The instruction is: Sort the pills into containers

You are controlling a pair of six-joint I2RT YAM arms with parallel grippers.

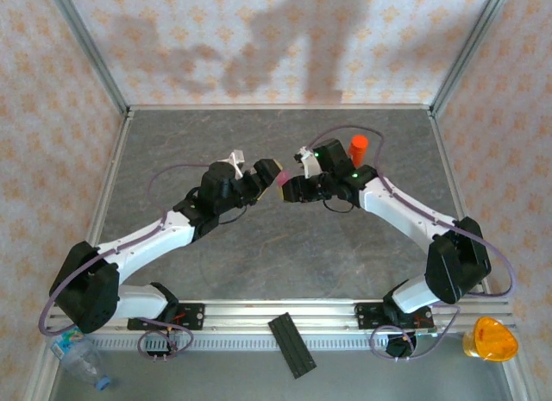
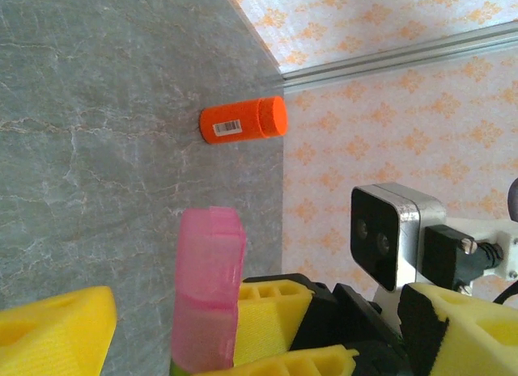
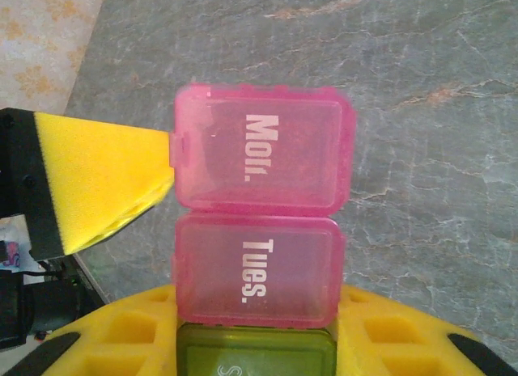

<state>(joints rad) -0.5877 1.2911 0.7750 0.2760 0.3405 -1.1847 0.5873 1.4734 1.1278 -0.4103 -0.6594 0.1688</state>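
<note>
The containers (image 3: 257, 222) are a strip of two translucent pink boxes marked "Mon." and "Tues." joined to a dark green one (image 3: 255, 352). My right gripper (image 3: 255, 344) is shut on the strip's green end and holds it above the table. My left gripper (image 2: 259, 305) is open, its fingers straddling the pink boxes (image 2: 209, 291). One of its yellow fingertips (image 3: 121, 178) touches the tab at the "Mon." lid's edge. In the top view both grippers meet at the table's middle, left (image 1: 263, 178) and right (image 1: 291, 187), with the containers (image 1: 280, 178) between them. The pills are out of view.
An orange bottle (image 1: 358, 147) stands behind the right gripper and appears in the left wrist view (image 2: 243, 121). Below the table's front rail lie a clear plastic bottle (image 1: 82, 358), a black strip (image 1: 293, 345) and an orange cup (image 1: 489, 338). Patterned walls enclose the table.
</note>
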